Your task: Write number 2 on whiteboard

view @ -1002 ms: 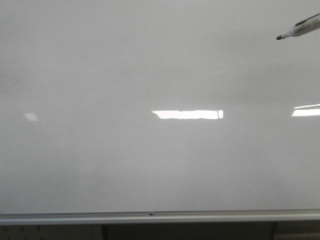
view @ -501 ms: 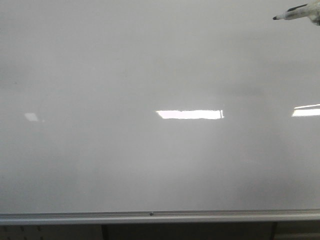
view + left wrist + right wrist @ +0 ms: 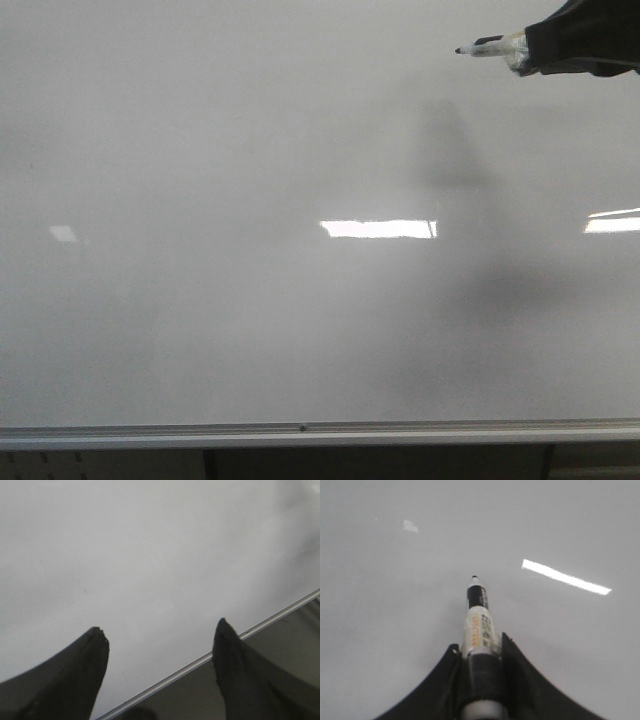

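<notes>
The right gripper [image 3: 530, 52], at the frame's upper right, has its jaws pinching a marker [image 3: 490, 47]. The left gripper [image 3: 160, 647] shows jaws spread. Behind, the whiteboard [image 3: 250, 300] fills the frame, unmarked.

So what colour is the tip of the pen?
Black. The marker tip shows best in the right wrist view, above a white collar.

The left gripper [image 3: 160, 640] hangs with its dark jaws spread apart before the bare whiteboard [image 3: 150, 555], whose silver rail [image 3: 200, 661] runs slantwise between them.
</notes>
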Controlling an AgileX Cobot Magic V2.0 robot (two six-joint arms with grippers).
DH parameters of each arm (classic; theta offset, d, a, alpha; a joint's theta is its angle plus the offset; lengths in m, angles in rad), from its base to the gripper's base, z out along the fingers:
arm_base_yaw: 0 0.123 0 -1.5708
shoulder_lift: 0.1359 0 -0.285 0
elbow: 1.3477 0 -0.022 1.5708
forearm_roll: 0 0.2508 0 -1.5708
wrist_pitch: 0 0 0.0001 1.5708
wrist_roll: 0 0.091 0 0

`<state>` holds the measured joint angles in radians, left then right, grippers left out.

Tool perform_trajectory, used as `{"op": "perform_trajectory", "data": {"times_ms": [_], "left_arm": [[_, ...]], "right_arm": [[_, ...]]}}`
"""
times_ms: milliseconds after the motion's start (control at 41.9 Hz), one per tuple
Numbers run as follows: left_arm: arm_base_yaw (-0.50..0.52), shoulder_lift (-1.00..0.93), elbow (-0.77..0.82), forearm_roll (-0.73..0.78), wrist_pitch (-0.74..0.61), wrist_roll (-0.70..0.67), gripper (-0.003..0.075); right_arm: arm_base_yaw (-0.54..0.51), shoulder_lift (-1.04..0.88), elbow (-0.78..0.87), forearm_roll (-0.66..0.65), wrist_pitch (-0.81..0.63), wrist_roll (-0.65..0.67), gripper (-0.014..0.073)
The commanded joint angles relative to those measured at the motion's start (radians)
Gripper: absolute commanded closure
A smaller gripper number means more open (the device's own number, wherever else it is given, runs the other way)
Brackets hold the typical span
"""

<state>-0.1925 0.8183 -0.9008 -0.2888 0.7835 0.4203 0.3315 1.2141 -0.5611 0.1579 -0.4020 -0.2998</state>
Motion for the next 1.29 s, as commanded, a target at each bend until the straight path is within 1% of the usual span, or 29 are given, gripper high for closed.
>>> {"op": "perform_trajectory", "data": {"times_ms": [0, 239, 358, 501, 573, 668, 740, 883, 978, 1050, 1217, 1265], "left_arm": [[0.000, -0.006, -0.027, -0.026, -0.078, -0.008, 0.0278], [0.000, -0.006, -0.027, -0.026, -0.078, -0.008, 0.0278], [0.000, -0.006, -0.027, -0.026, -0.078, -0.008, 0.0278], [0.000, -0.006, -0.027, -0.026, -0.078, -0.008, 0.0278], [0.000, -0.006, -0.027, -0.026, -0.078, -0.008, 0.0278], [0.000, -0.006, -0.027, -0.026, -0.078, -0.008, 0.0278], [0.000, -0.006, -0.027, -0.026, -0.078, -0.008, 0.0278], [0.000, -0.004, -0.027, -0.026, -0.080, -0.008, 0.0278], [0.000, 0.001, -0.027, -0.026, -0.080, -0.008, 0.0278], [0.000, 0.001, -0.027, -0.026, -0.080, -0.008, 0.0278], [0.000, 0.001, -0.027, -0.026, -0.080, -0.008, 0.0278], [0.000, 0.001, -0.027, -0.026, -0.080, -0.008, 0.0278]], "right_arm": [[0.001, 0.018, -0.064, -0.016, -0.105, -0.005, 0.0540], [0.001, 0.098, -0.140, -0.016, -0.097, -0.006, 0.0540], [-0.018, 0.120, -0.168, -0.015, -0.069, -0.014, 0.0540], [-0.089, 0.119, -0.186, 0.009, 0.061, -0.014, 0.0540], [-0.102, 0.119, -0.186, 0.012, 0.139, -0.014, 0.0540], [-0.092, 0.123, -0.186, 0.014, 0.250, -0.014, 0.0540], [-0.072, 0.133, -0.186, 0.013, 0.296, -0.014, 0.0540], [-0.006, 0.174, -0.186, 0.013, 0.288, -0.014, 0.0540], [-0.003, 0.187, -0.186, 0.013, 0.287, -0.014, 0.0540], [-0.028, 0.183, -0.186, 0.013, 0.307, -0.014, 0.0540], [-0.139, 0.159, -0.186, 0.013, 0.368, -0.014, 0.0540], [-0.155, 0.154, -0.186, 0.013, 0.377, -0.014, 0.0540]]}}
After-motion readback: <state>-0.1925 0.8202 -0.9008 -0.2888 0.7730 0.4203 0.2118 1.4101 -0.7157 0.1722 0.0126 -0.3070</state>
